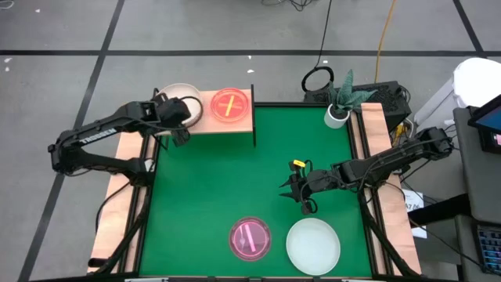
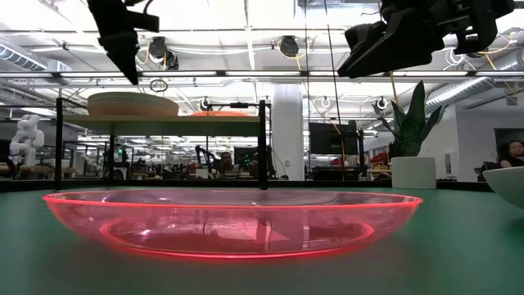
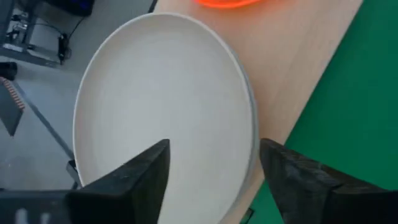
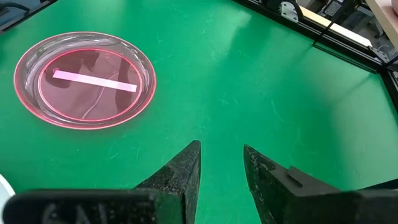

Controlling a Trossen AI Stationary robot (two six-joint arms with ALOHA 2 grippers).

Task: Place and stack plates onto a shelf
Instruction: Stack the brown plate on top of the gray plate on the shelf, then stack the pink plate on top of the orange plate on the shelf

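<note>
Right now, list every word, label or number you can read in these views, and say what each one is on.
Nothing can be read for certain.
Left arm: pale lettering along its link, too small to read.
Right arm: no lettering shows.
Monitor at the right edge: screen content too small to read.
Plates and shelf: no text; the stripes on the translucent plates are plain.
</note>
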